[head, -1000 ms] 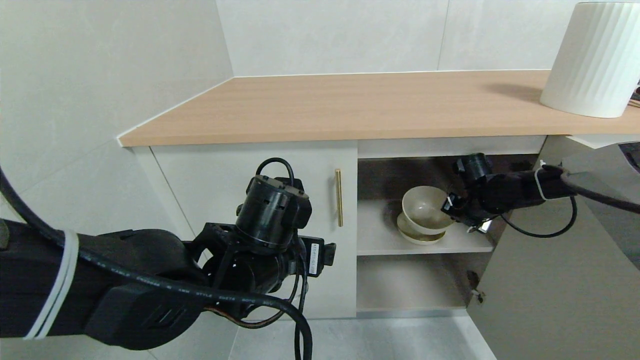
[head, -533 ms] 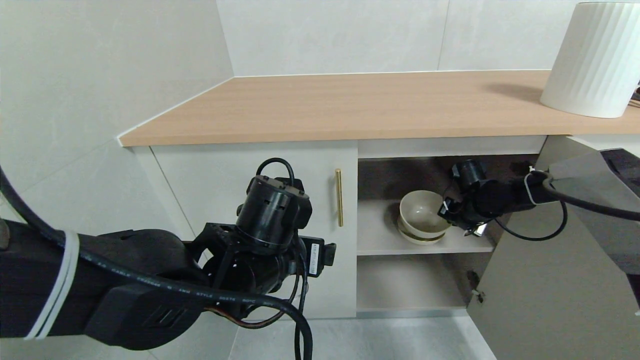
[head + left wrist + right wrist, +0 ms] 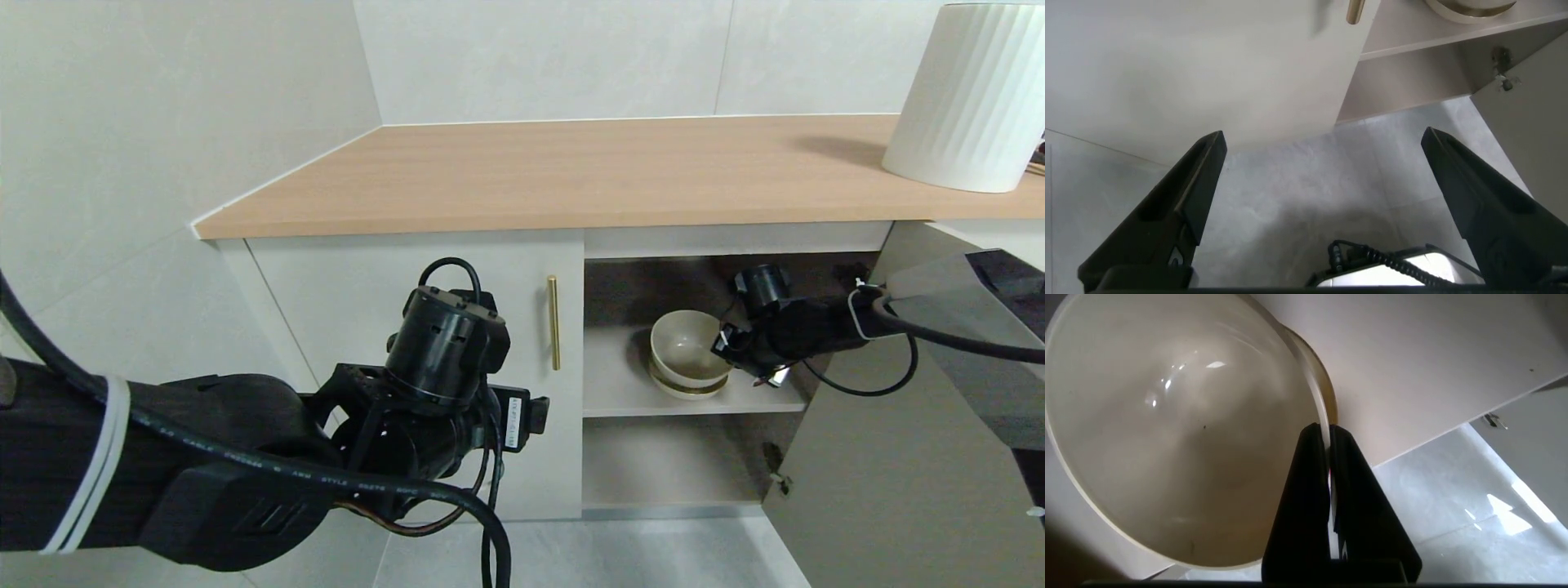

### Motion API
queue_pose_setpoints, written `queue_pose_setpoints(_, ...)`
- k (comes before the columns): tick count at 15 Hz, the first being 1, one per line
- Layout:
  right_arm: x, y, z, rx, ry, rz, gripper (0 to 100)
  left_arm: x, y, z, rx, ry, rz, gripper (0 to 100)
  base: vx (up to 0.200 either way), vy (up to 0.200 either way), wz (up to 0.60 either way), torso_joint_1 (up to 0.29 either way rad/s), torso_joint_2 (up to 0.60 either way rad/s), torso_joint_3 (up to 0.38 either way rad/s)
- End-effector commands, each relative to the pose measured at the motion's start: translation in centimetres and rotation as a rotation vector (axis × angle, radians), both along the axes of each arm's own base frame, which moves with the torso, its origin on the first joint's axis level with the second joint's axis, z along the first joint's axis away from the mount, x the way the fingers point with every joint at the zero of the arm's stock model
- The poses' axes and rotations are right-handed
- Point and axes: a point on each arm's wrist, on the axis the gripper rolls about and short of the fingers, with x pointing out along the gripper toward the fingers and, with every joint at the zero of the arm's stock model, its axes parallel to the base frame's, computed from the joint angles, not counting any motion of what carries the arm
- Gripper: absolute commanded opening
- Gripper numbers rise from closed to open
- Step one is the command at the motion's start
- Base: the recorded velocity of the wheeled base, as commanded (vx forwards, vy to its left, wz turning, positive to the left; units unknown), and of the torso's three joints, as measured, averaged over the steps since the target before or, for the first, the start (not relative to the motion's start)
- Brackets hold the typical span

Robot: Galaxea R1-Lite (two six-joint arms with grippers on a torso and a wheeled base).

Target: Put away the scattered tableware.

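On the cupboard shelf, the bowl sits tilted on a plate. Your right gripper has its jaws pinched on the bowl's right-hand rim, so back out rightward. Left gripper is spread wide, empty, well apart.

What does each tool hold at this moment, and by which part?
The right tool grips the beige bowl by its rim, with one side inside the bowl and one outside. The left tool is open and holds nothing.
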Motion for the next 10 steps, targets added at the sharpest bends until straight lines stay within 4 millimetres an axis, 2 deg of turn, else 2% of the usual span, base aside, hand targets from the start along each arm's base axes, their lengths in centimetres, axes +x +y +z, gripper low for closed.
queue_pose_setpoints(1,0.05,0.00,-0.33,-0.001,0.006,0.000,0,0.02,-0.02,-0.03,0.000,0.000,0.001,100,0.000,0.000,0.00,0.000,0.00,0.000)
queue_pose_setpoints(7,0.05,0.00,-0.33,-0.001,0.006,0.000,0,0.02,-0.02,-0.03,0.000,0.000,0.001,100,0.000,0.000,0.00,0.000,0.00,0.000)
queue_pose_setpoints(8,0.02,0.07,-0.34,-0.001,0.008,0.001,100,0.02,-0.02,-0.03,0.000,0.000,0.001,100,0.000,0.000,0.00,0.000,0.00,0.000)
queue_pose_setpoints(10,-0.06,0.21,-0.27,0.000,0.008,0.008,100,0.02,-0.02,-0.03,0.000,0.000,0.001,100,0.000,0.000,0.00,0.000,0.00,0.000)
